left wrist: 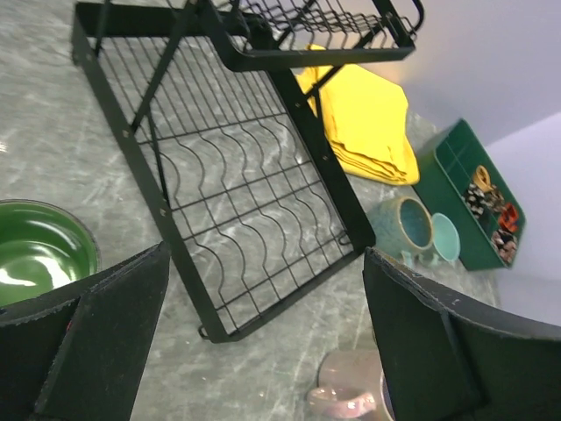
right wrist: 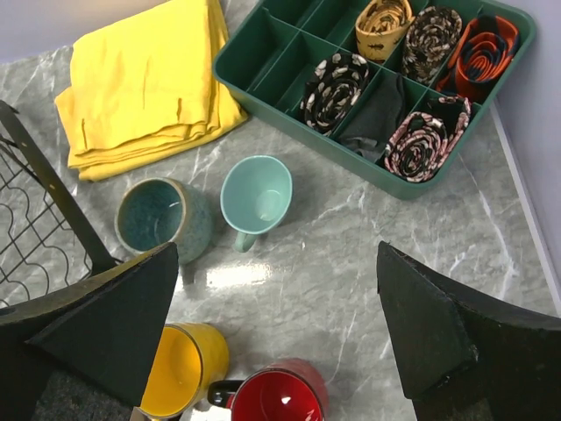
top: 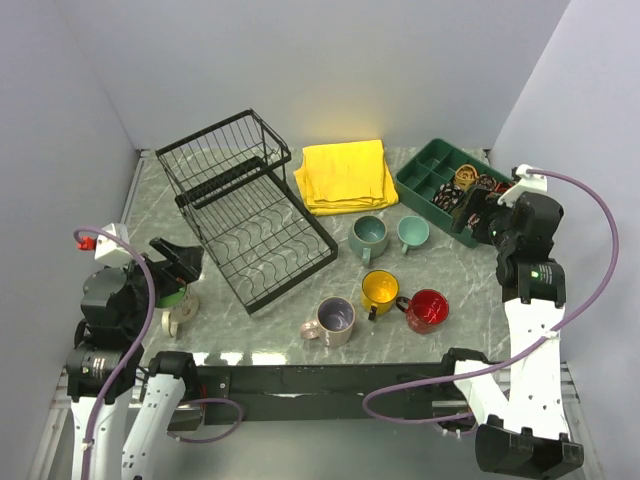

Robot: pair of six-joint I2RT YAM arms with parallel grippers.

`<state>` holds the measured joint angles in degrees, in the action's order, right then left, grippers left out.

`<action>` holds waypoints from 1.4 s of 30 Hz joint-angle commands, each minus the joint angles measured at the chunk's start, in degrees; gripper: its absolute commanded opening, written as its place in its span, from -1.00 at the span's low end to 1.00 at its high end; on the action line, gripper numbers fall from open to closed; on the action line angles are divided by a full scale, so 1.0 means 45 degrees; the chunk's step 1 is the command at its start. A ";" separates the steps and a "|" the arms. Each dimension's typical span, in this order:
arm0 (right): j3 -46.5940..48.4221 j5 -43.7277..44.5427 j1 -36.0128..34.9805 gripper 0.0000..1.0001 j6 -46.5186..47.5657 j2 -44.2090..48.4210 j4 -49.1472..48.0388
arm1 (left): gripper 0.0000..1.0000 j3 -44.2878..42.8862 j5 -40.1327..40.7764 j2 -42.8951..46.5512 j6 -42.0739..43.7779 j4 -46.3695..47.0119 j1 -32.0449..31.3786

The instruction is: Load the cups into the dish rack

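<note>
The black wire dish rack [top: 245, 205] stands at the back left and holds nothing; it also shows in the left wrist view [left wrist: 237, 184]. Five cups stand right of it: dark teal [top: 368, 237], light teal [top: 412, 232], yellow [top: 380, 292], red [top: 427, 309] and cream [top: 333, 321]. A dark green cup [top: 172, 294] sits under my left gripper [top: 178, 262], which is open and empty [left wrist: 263, 263]; the cup shows at that view's left [left wrist: 39, 250]. My right gripper [top: 478, 215] is open and empty [right wrist: 276, 263], to the right of the teal [right wrist: 158, 217], light teal [right wrist: 256, 195], yellow [right wrist: 180, 368] and red [right wrist: 280, 395] cups.
A folded yellow cloth [top: 345, 175] lies behind the cups. A green divided tray [top: 440, 185] with rolled ties stands at the back right, close to my right gripper. A pale object [top: 180, 322] sits beside the green cup. Walls close in on three sides.
</note>
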<state>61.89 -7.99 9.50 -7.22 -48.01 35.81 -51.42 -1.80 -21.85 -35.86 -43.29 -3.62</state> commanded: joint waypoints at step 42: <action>0.3082 -0.4593 -1.2110 0.97 1.1876 -0.8154 0.4561 | 0.93 0.3731 -0.7062 0.2432 -0.3985 0.1437 -0.0016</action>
<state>71.59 -34.41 -43.35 42.00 -80.07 54.96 -33.67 -35.22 -12.62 -52.14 -37.63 -3.64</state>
